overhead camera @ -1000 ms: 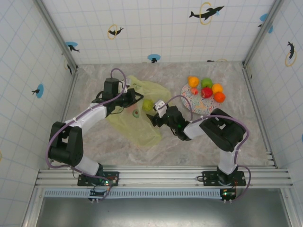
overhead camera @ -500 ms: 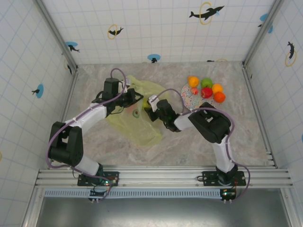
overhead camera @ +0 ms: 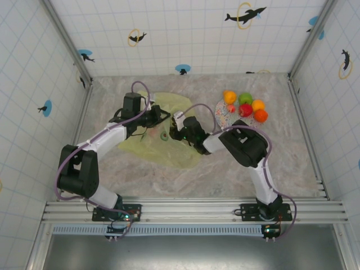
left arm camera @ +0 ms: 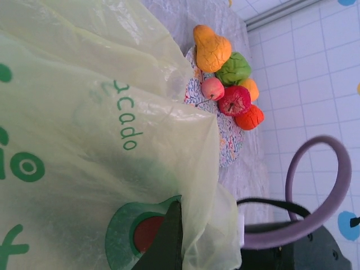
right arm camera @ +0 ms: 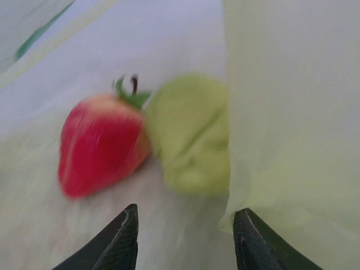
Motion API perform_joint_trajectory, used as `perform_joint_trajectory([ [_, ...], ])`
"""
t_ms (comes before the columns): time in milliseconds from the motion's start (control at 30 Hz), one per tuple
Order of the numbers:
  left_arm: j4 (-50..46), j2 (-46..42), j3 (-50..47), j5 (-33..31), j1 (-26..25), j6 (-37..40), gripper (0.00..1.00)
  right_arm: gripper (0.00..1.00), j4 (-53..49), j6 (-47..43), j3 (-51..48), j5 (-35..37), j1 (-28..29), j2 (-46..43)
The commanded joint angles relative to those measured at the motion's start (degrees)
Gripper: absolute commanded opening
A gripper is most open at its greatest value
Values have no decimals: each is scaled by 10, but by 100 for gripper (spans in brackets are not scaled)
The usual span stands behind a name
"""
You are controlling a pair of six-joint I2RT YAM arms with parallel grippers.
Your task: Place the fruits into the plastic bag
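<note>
Bench [overhead camera: 169,183]: marbled top with tiled walls on three sides. There is open room along the near edge and at the near right corner.
The plastic bag [overhead camera: 160,152]: it lies left of the bench middle, apart from every edge. Its far part is raised as a mouth.
Left claw [overhead camera: 162,117]: it is at the far rim of the bag, pinching a fold of the film. In the left wrist view one dark finger [left arm camera: 166,242] lies over the film and the other is hidden under it.
Right claw [overhead camera: 180,130]: it is at the bag mouth, its fingers reaching inside the bag. In its own view the claw [right arm camera: 185,239] is part open and holds nothing.
Inside the bag: a red strawberry [right arm camera: 101,146] and a green fruit [right arm camera: 191,135] touch each other just ahead of the right claw. Both are blurred, and hanging film covers the right side.
Plate [overhead camera: 224,121]: toward the far right corner, near the right arm's elbow.
Other fruits [overhead camera: 245,110]: six, heaped on the plate's far right part.
Cut off: in the left wrist view the bag hides the plate's near rim.
</note>
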Motion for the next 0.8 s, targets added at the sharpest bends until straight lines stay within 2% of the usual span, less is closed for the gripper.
perform_joint_trajectory([
  [0,-4,-2,0,4,3,6,0,51,60,7,-66,-26,-2,-87],
  [167,-13,0,0,13,3,13,0,57,54,5,-177,-19,-7,-188],
  [367,-56,16,41,44,3,52,0,62,24,8,-289,29,-12,-315],
  [600,-72,17,46,22,3,73,0,71,-66,12,-321,69,-26,-424],
  [767,-97,17,57,9,4,111,0,76,-145,12,-324,101,-59,-498],
])
